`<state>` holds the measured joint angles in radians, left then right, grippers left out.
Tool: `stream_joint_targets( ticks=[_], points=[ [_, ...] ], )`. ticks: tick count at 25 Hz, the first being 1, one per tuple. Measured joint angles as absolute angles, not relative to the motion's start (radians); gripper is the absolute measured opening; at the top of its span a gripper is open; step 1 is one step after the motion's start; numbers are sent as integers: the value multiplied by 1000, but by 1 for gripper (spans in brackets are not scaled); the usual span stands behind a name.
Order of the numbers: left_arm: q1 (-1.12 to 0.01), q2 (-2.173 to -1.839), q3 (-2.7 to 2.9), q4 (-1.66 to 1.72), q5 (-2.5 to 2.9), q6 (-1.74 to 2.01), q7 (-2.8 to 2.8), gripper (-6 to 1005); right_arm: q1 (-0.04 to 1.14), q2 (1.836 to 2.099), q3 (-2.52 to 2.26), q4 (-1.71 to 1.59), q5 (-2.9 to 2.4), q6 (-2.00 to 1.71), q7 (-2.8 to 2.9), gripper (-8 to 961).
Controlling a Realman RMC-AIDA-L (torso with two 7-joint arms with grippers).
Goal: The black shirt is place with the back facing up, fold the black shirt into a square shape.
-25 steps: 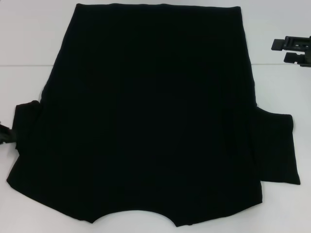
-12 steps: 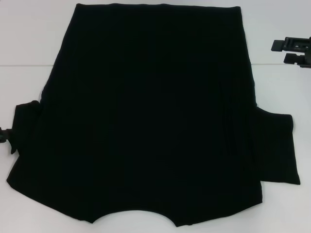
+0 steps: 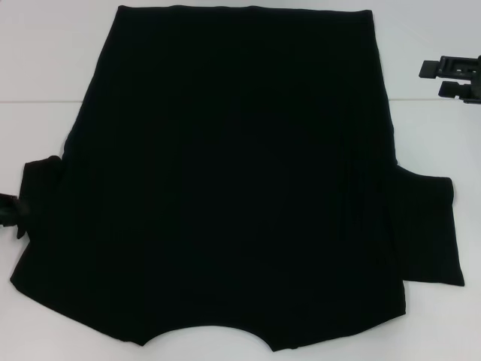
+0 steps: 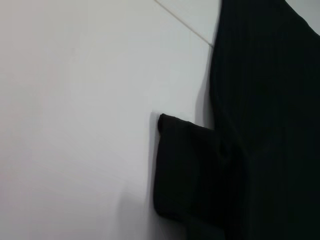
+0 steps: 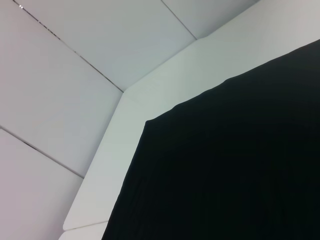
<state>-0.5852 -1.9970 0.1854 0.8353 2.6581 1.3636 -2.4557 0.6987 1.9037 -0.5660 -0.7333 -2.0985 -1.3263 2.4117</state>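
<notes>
The fingers of the left gripper [image 3: 7, 209] could not be told; it sat at the left sleeve of the black shirt [image 3: 233, 180], probably to fold it. The shirt lay flat on the table [image 3: 45, 68]. The right gripper [image 3: 451, 79] waited beside the shirt, fingers apart.

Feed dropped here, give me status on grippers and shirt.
Left gripper at the shirt's left sleeve. Right gripper off the far right edge. Black shirt flat, unfolded. Nothing in the way.
</notes>
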Motion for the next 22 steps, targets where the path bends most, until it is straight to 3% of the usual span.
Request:
stream_joint_targets(
  ticks=[3,14,20,22],
  points=[
    [-594,-1998,193,812,2658,1354,-2451,309,700,1904,-566,-732,-2098,-1325,2412,759],
    [-603,-1997,223,784,2658,1304,-2457,306,697,1904,-566,-731,-2098,-1328,2413,759],
    [-605,-1999,247,784,2659,1299,-2457,272,696,1904,-563,-731,-2098,-1329,2413,759],
    [-605,-2000,248,784,2659,1297,-2457,181,696,1904,-563,-731,-2098,-1329,2413,759]
  ],
)
